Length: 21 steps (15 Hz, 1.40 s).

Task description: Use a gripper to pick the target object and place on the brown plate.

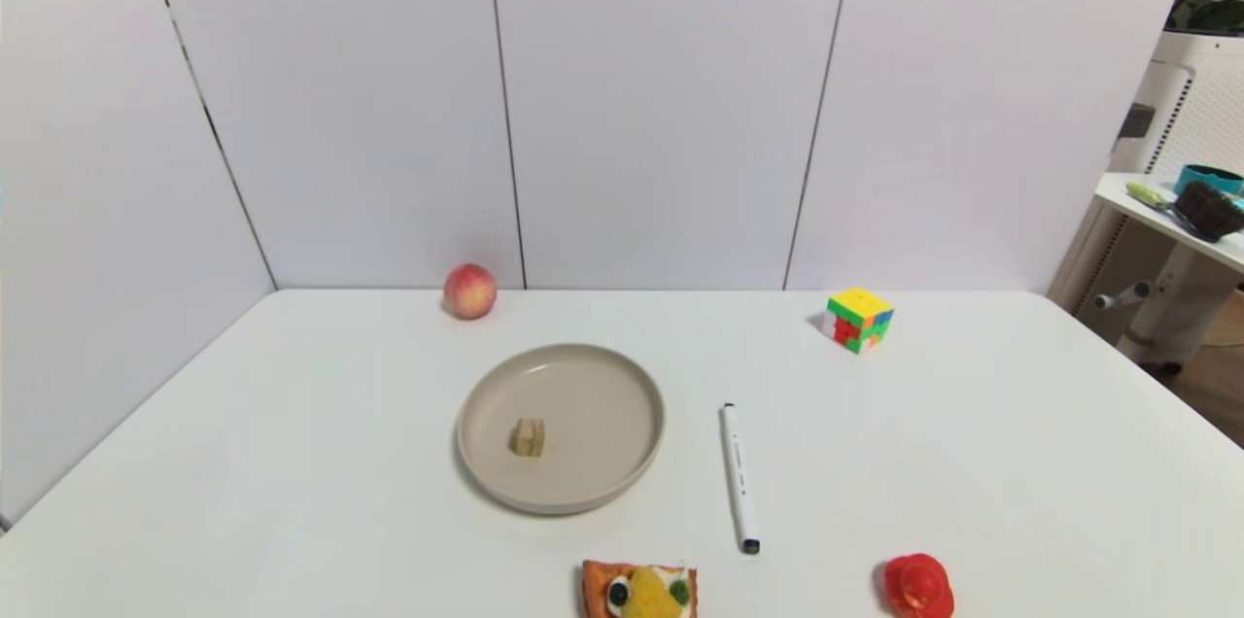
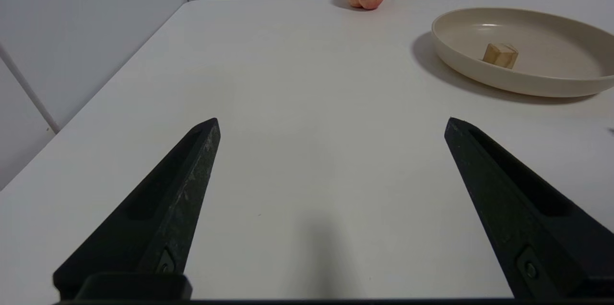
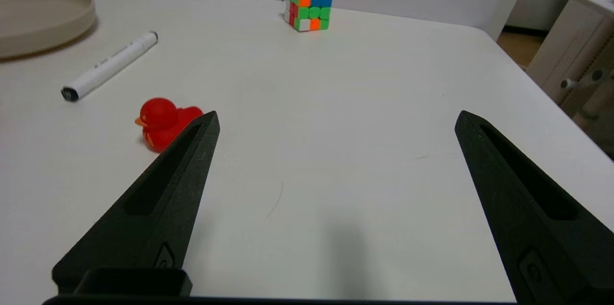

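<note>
Tan wooden cube [image 1: 527,437] already sits inside the round beige plate [image 1: 637,385] on the white desk [image 1: 972,463], both end effectors, left [image 2: 331,125] and right [image 3: 336,120], gaping wide and empty, so any careless reach could knock it out.

One plate [image 1: 622,375], wooden cube [image 1: 527,437], peach [image 1: 470,291], puzzle cube [image 1: 858,318], marker [image 1: 739,476], red duck [image 1: 917,587], toast [image 1: 639,590].
</note>
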Each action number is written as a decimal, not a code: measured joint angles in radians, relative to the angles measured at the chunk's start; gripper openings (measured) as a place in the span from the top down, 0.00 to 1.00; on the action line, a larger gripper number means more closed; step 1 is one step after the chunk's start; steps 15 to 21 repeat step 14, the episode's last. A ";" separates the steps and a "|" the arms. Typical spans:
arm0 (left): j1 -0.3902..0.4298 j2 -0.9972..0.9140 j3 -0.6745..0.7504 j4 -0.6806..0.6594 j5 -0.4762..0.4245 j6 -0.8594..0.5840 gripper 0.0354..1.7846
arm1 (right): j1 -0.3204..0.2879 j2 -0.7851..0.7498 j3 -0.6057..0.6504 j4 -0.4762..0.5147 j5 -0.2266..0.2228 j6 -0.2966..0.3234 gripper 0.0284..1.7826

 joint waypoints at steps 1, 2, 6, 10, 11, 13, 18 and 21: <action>0.000 0.000 0.000 0.000 0.000 0.000 0.06 | 0.000 -0.005 0.000 0.000 -0.005 0.025 0.05; 0.000 0.000 0.000 0.000 0.000 0.000 0.06 | 0.000 -0.009 0.000 0.000 -0.011 0.039 0.05; 0.000 0.000 0.000 0.000 0.000 0.000 0.06 | 0.000 -0.010 0.001 0.002 -0.031 0.044 0.05; 0.000 0.000 0.000 0.000 0.000 0.000 0.06 | 0.000 -0.010 0.001 0.006 -0.034 0.035 0.05; 0.000 0.000 0.000 0.000 0.000 0.000 0.06 | 0.000 -0.010 0.001 0.006 -0.026 0.030 0.05; 0.000 0.000 0.000 0.000 0.000 0.000 0.06 | 0.000 -0.010 0.001 0.007 -0.031 0.031 0.05; 0.000 0.000 0.000 0.000 0.000 0.000 0.06 | 0.000 -0.010 0.001 0.006 -0.033 0.047 0.05; 0.000 0.000 0.000 0.000 0.000 0.000 0.06 | 0.000 -0.010 0.001 0.006 -0.033 0.047 0.05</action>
